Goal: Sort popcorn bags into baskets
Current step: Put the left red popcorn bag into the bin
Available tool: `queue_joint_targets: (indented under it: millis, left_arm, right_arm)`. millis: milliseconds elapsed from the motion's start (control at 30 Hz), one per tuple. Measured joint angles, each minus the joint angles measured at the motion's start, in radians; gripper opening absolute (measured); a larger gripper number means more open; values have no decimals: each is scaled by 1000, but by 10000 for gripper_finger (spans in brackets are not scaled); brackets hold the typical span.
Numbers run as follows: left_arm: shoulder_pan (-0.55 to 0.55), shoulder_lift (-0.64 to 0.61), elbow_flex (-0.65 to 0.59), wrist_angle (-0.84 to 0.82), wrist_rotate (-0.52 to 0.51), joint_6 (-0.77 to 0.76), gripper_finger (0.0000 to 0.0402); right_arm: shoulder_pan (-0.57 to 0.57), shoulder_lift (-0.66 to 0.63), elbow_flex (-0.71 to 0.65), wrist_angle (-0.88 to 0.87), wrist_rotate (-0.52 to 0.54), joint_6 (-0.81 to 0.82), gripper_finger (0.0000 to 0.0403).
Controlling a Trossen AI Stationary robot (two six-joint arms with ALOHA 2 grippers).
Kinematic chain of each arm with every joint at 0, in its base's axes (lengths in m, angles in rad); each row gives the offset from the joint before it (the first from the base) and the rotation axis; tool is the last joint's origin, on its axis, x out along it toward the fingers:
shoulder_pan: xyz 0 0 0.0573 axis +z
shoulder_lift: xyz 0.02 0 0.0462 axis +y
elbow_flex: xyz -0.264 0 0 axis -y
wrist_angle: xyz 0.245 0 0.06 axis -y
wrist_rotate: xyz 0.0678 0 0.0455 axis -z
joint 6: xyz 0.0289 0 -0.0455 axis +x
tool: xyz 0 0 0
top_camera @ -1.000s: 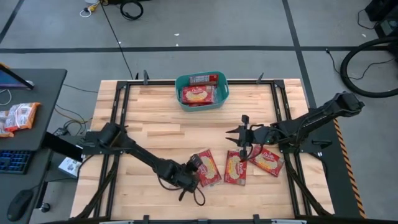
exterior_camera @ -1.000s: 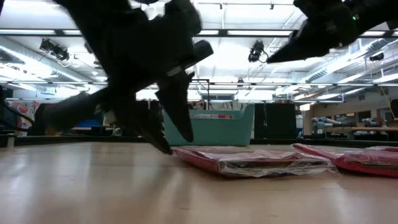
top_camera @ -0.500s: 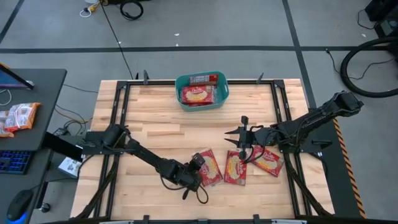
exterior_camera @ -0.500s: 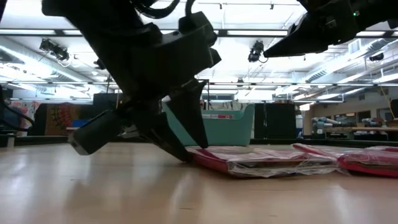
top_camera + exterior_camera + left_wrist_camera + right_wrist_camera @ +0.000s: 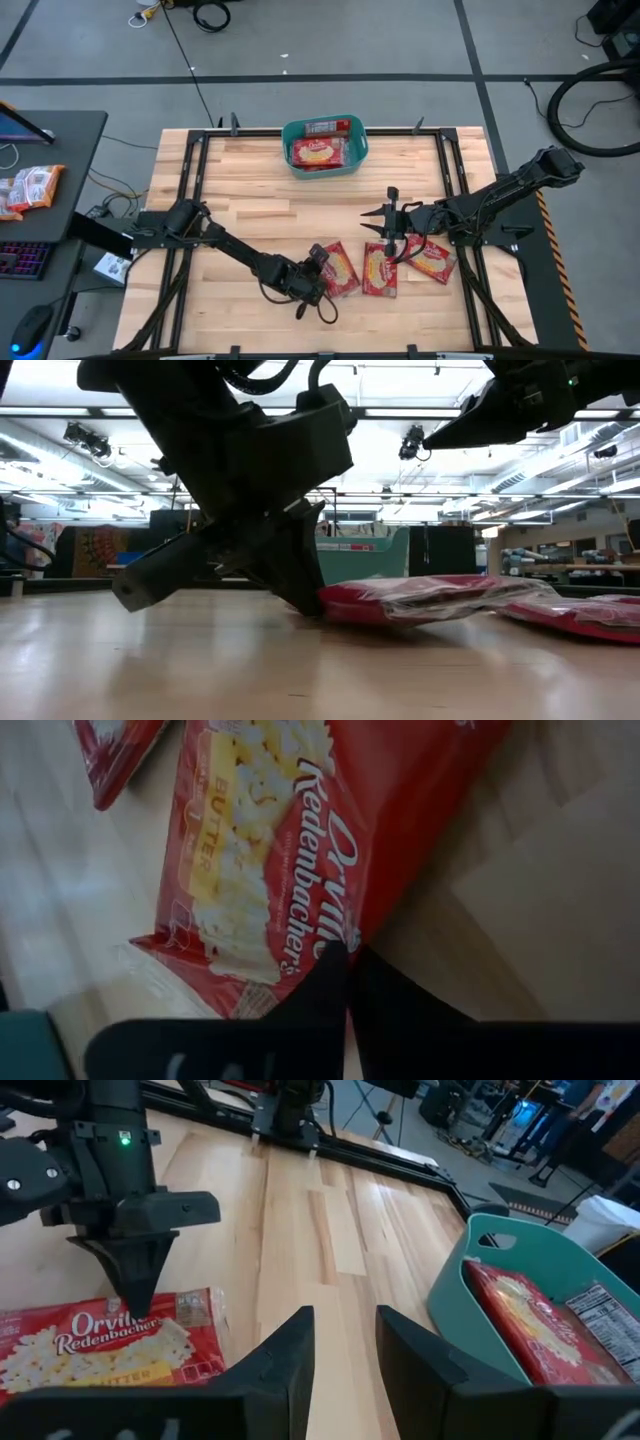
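Three red popcorn bags lie on the wooden table's near half. My left gripper [image 5: 318, 273] is shut on the leftmost bag [image 5: 337, 270], which the left wrist view shows close up [image 5: 270, 850]. The middle bag [image 5: 380, 270] and the right bag [image 5: 431, 259] lie flat. My right gripper [image 5: 386, 223] hangs open above those two, touching nothing, its fingers [image 5: 290, 1360] apart. The teal basket [image 5: 352, 150] stands at the far edge with a popcorn bag [image 5: 317, 153] inside. My left gripper pinches the leftmost bag's red side edge [image 5: 372, 910] between its two shut fingers [image 5: 325, 985]. The fingers slant down from the table's left [image 5: 300, 585]. The held edge [image 5: 335, 608] is low by the table, and the rest of the bag tilts upward away from the fingers.
The metal frame rails [image 5: 190, 190] run along the table's sides. A desk with a keyboard and more packets [image 5: 30, 188] stands left of the table. The right wrist view shows the basket [image 5: 470, 1295] and bare wood before it.
My left gripper has come down and toward the table's right onto the leftmost bag's edge, and has shut on it. The bag, flat on the table before, now tilts up from the pinched edge. My right gripper has kept still and open.
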Motion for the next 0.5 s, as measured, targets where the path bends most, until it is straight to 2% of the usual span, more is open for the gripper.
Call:
queue_joint_targets:
  millis: [233,500]
  left_arm:
    - [-1,-75,-8,-80,7,-62,3]
    - [44,-212,-6,-242,-132,-145,2]
  right_arm:
    - [0,0,0,-1,5,-6,114]
    - [0,0,0,12,9,-15,114]
